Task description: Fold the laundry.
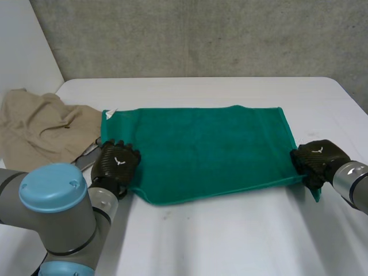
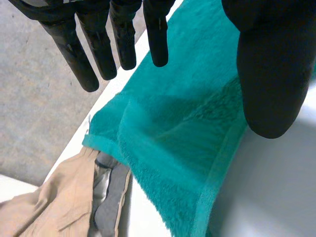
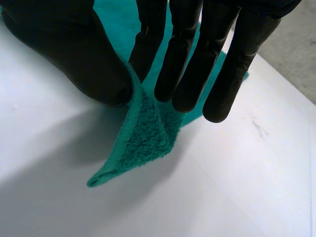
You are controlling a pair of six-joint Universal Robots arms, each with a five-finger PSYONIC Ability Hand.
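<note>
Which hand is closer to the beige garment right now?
Left. The left hand is open at the green towel's left edge, right beside the beige garment. The right hand pinches the towel's right near corner, the whole towel's width away from the garment.

towel (image 1: 195, 152) on table (image 1: 230, 241) centre | clothes pile (image 1: 40, 129) just left of towel

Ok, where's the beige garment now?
Head view: the beige garment lies crumpled at the table's left side, beside the green towel's left edge, beyond the left hand.

A white table (image 1: 230, 241) stands before a grey concrete wall (image 1: 201, 34).
</note>
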